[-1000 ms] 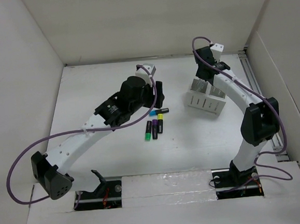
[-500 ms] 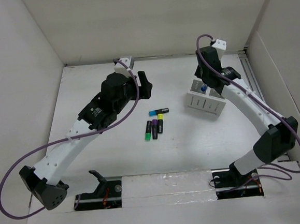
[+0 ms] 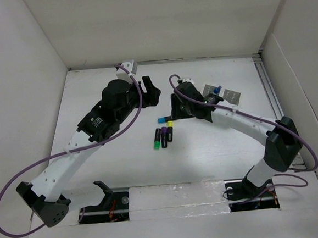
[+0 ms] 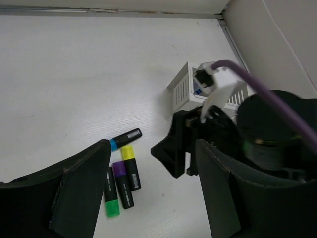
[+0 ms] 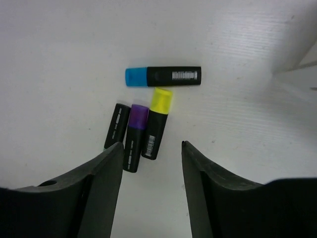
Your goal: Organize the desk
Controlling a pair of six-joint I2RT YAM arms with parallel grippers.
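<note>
Right gripper (image 5: 150, 151) hangs open, empty, over four markers (image 5: 157, 130) lying loose mid-desk (image 3: 222, 147), apparently lined up to take one to the holder (image 4: 184, 89). Left gripper (image 4: 151, 148), open and empty, hovers nearby, well above the desk.

Plain white panel walls stood on three sides: back wall (image 3: 157, 20), left wall (image 3: 13, 81), right wall (image 3: 305, 85). Metal rail (image 3: 267, 83) ran along the foot of the right wall. Light was even and diffuse; shadows soft, faint.
</note>
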